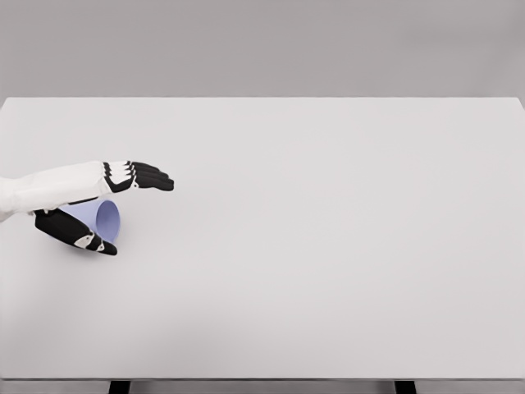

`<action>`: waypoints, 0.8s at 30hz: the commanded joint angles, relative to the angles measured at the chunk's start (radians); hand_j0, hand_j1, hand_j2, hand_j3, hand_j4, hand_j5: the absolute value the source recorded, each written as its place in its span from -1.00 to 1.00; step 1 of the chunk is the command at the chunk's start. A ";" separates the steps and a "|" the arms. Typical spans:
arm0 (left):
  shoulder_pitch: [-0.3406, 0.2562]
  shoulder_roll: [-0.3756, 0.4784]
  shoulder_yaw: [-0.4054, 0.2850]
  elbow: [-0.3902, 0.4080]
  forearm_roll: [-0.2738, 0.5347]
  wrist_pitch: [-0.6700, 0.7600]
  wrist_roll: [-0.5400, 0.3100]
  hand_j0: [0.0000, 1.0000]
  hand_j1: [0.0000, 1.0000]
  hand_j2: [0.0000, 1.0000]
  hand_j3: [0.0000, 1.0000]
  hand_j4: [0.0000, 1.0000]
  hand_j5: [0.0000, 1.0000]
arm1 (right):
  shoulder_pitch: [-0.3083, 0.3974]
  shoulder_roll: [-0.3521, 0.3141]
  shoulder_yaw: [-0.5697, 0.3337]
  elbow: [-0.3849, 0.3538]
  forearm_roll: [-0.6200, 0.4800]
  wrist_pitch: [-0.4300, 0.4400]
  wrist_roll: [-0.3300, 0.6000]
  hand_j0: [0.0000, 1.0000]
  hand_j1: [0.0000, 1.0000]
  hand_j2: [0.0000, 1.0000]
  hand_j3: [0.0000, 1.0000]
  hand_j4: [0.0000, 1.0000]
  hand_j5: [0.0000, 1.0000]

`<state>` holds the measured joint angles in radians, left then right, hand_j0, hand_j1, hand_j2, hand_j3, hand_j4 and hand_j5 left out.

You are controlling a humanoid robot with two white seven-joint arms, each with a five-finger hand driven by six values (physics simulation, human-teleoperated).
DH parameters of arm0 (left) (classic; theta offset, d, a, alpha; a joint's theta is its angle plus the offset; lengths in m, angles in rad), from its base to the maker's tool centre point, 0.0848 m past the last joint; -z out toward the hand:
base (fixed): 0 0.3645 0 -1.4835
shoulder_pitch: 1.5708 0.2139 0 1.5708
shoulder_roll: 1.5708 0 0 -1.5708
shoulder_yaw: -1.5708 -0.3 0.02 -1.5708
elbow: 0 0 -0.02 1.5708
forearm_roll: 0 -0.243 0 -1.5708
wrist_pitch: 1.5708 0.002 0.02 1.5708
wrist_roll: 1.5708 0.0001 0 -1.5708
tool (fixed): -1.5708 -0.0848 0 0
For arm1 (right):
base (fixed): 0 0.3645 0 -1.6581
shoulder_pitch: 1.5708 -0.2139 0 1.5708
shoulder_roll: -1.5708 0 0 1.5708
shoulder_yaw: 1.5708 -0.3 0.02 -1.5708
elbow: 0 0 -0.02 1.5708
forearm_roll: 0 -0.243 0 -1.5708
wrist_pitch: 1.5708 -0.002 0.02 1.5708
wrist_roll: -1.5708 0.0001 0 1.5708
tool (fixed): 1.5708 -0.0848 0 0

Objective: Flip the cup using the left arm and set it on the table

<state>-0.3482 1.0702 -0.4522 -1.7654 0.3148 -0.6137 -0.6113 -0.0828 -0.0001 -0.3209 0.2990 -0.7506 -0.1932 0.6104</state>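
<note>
From my head camera, the cup [104, 220] lies on its side near the left edge of the white surface [328, 246], its long axis running left to right and its open mouth facing right. Nothing else stands around it. My left hand [98, 209] brackets the cup — fingers [148, 178] stretched out straight above it, thumb [82, 235] beneath — spread wide, not clamped, though whether it touches I cannot tell.
</note>
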 commanded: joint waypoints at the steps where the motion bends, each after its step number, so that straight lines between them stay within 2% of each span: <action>1: 0.000 0.004 0.000 0.000 0.009 0.003 0.000 1.00 1.00 1.00 1.00 1.00 1.00 | 0.000 0.000 -0.001 0.000 0.001 -0.002 0.000 1.00 1.00 1.00 1.00 1.00 1.00; 8: 0.011 0.033 -0.002 0.000 0.015 0.003 0.000 1.00 1.00 1.00 1.00 1.00 1.00 | 0.000 0.000 0.002 0.000 0.001 0.003 0.000 1.00 1.00 1.00 1.00 1.00 1.00; 9: 0.017 0.089 -0.002 0.000 0.030 0.003 0.000 1.00 1.00 1.00 1.00 1.00 1.00 | 0.000 0.000 -0.001 0.002 0.001 0.003 0.000 1.00 1.00 1.00 1.00 1.00 1.00; 11: 0.029 0.151 0.000 0.000 0.086 0.003 0.000 1.00 1.00 1.00 1.00 1.00 1.00 | 0.000 0.000 0.002 0.000 0.001 0.003 0.000 1.00 1.00 1.00 1.00 1.00 1.00; 13: 0.029 0.152 0.001 0.000 0.102 0.003 0.000 1.00 1.00 1.00 1.00 1.00 1.00 | 0.000 0.000 0.002 0.002 0.001 0.003 0.000 1.00 1.00 1.00 1.00 1.00 1.00; 15: 0.029 0.148 0.010 0.000 0.153 0.003 0.000 1.00 1.00 1.00 1.00 1.00 1.00 | 0.000 0.000 0.002 0.000 0.001 0.003 0.000 1.00 1.00 1.00 1.00 1.00 1.00; 20: 0.032 0.151 0.004 0.000 0.196 0.003 0.000 1.00 1.00 1.00 1.00 1.00 1.00 | 0.002 0.000 0.002 0.000 0.001 0.003 0.000 1.00 1.00 1.00 1.00 1.00 1.00; 21: 0.043 0.148 0.000 0.000 0.194 0.003 0.000 1.00 1.00 1.00 1.00 1.00 1.00 | 0.002 0.000 0.002 0.002 0.001 0.003 0.000 1.00 1.00 1.00 1.00 1.00 1.00; 22: 0.078 0.142 0.001 0.000 0.190 0.003 0.000 1.00 1.00 1.00 1.00 1.00 1.00 | 0.000 0.000 0.002 0.002 0.001 0.003 0.000 1.00 1.00 1.00 1.00 1.00 1.00; 24: 0.100 0.139 0.003 0.000 0.188 0.037 0.000 1.00 1.00 1.00 1.00 1.00 1.00 | 0.000 0.000 0.002 0.000 0.001 0.003 0.000 1.00 1.00 1.00 1.00 1.00 1.00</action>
<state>-0.2393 1.2107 -0.4487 -1.7654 0.4907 -0.5984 -0.6112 -0.0813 -0.0001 -0.3191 0.2997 -0.7506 -0.1897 0.6104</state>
